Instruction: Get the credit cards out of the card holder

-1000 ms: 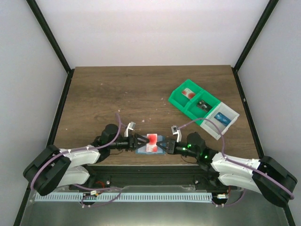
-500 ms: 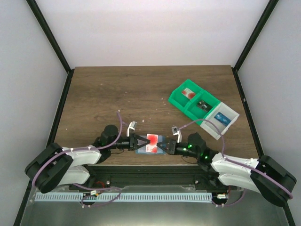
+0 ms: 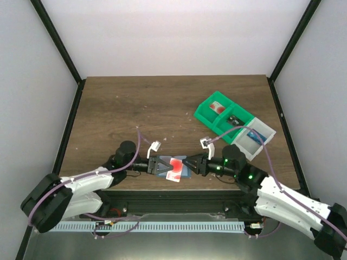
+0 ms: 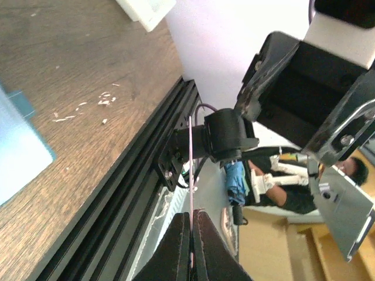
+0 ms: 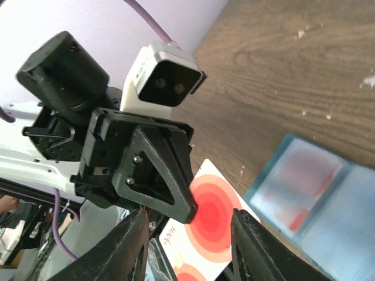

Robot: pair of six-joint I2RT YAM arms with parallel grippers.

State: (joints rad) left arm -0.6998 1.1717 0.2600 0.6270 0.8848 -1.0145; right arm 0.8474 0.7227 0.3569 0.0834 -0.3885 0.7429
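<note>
A white credit card with red rings is lifted out of the holder, and my left gripper is shut on its edge. The left wrist view shows that credit card edge-on as a thin pink line running out from the closed left gripper. My right gripper faces it, open, both fingers on the same side of the card without touching. The light-blue card holder lies open on the table beneath; something reddish shows through one pocket. From above, the card holder sits between both grippers near the front edge.
A green-and-white compartment bin with cards in it stands at the back right. The black frame rail runs along the table's near edge just below the grippers. Crumbs lie on the wood.
My right gripper has opened and let go of the card. The left gripper closed on it, and the card has swung down toward the near edge. The right arm has risen.
</note>
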